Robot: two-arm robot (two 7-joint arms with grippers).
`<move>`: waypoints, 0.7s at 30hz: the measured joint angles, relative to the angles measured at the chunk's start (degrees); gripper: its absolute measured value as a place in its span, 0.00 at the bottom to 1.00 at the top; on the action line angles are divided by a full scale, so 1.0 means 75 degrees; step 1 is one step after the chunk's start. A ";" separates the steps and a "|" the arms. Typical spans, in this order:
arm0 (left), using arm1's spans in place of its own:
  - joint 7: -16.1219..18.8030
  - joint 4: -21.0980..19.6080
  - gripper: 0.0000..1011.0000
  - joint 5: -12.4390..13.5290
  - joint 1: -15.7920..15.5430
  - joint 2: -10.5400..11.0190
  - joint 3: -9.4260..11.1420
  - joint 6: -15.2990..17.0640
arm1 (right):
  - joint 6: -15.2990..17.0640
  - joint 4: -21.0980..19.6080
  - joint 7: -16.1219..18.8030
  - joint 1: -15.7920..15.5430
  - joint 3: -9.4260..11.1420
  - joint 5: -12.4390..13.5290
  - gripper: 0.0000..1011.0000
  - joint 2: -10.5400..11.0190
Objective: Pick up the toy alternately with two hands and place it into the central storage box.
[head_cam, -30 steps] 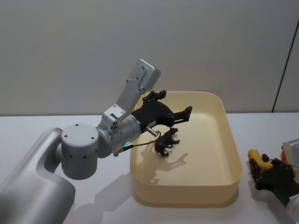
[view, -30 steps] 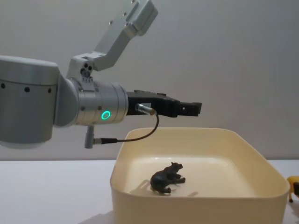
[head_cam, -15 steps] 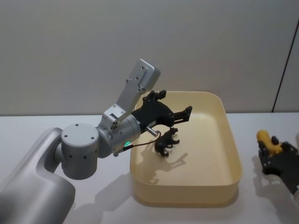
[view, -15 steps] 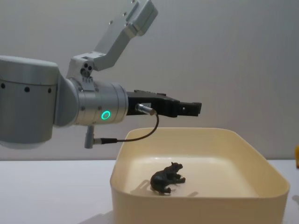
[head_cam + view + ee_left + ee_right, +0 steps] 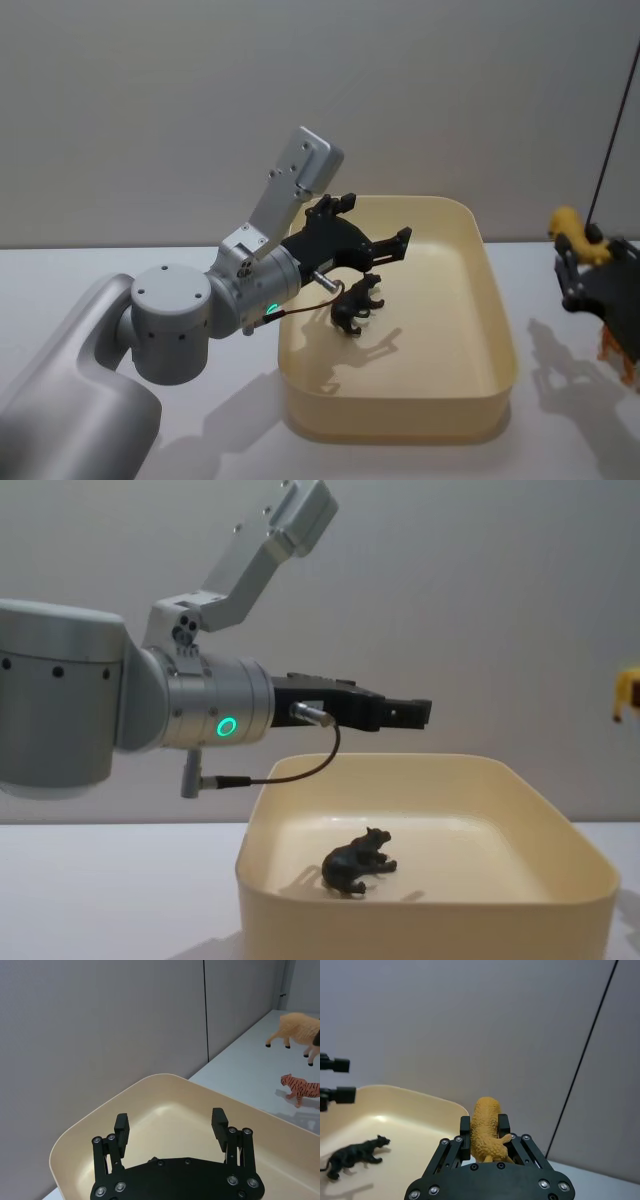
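- Cream-yellow plastic forms the central storage box (image 5: 400, 418), a rectangular tub with rounded corners that stands on the white worktop (image 5: 90, 268).
- Contents of the box: one black toy animal (image 5: 355, 303) on the floor, close to the left wall.
- On the silver arm with the green ring light, the left gripper (image 5: 375, 222) is held level above the left rear part of the box. It is over the black toy animal and clear of it. Its fingers are spread wide with nothing between them.
- To the right of the box, outside its rim, the right gripper (image 5: 582, 248) is raised above the worktop. Its fingers are clamped on a tan-yellow toy animal (image 5: 487, 1132), which sticks up between them.
- An orange striped tiger toy (image 5: 301, 1088) stands on the worktop right of the box, lower than the right gripper.
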 joint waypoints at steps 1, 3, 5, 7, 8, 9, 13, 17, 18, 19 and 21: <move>0.0000 0.0000 0.99 0.0000 0.0000 0.0000 0.0000 0.0000 | 0.0003 -0.0008 0.0047 0.0047 -0.0001 0.0019 0.30 -0.0019; 0.0000 0.0000 0.99 0.0000 0.0000 0.0000 0.0000 0.0000 | 0.0036 -0.0011 0.0204 0.0151 -0.0017 0.0075 0.30 -0.0065; 0.0000 0.0000 0.99 0.0000 0.0000 0.0000 0.0000 0.0000 | 0.0079 0.0000 0.0339 0.0229 -0.0032 0.0113 0.30 -0.0101; 0.0000 0.0000 0.99 0.0000 0.0000 0.0000 0.0000 0.0000 | 0.0159 0.0067 0.0528 0.0372 -0.0072 0.0157 0.30 -0.0176; 0.0000 0.0000 0.99 0.0000 0.0000 0.0000 0.0000 0.0000 | 0.0186 0.0095 0.0591 0.0421 -0.0087 0.0167 0.30 -0.0204; 0.0000 0.0000 0.99 0.0000 0.0000 0.0001 0.0000 0.0000 | 0.0225 0.0130 0.0677 0.0469 -0.0104 0.0177 0.30 -0.0232; 0.0000 0.0000 0.99 0.0000 0.0000 0.0000 0.0000 0.0000 | 0.0417 0.0372 0.1009 0.0746 -0.0204 0.0186 0.30 -0.0399; 0.0000 0.0000 0.99 0.0000 0.0000 0.0000 0.0000 0.0000 | 0.0587 0.0768 0.1311 0.1079 -0.0342 0.0092 0.30 -0.0616; 0.0000 0.0000 0.99 0.0000 0.0000 0.0000 0.0000 0.0000 | 0.0639 0.0896 0.1398 0.1184 -0.0385 0.0044 0.30 -0.0687; 0.0000 0.0000 0.99 0.0000 0.0000 0.0000 0.0000 0.0000 | 0.0657 0.0952 0.1436 0.1229 -0.0405 0.0026 0.32 -0.0718; 0.0000 0.0000 0.99 0.0000 0.0000 0.0000 0.0000 0.0000 | 0.0697 0.1063 0.1505 0.1316 -0.0439 -0.0011 0.34 -0.0772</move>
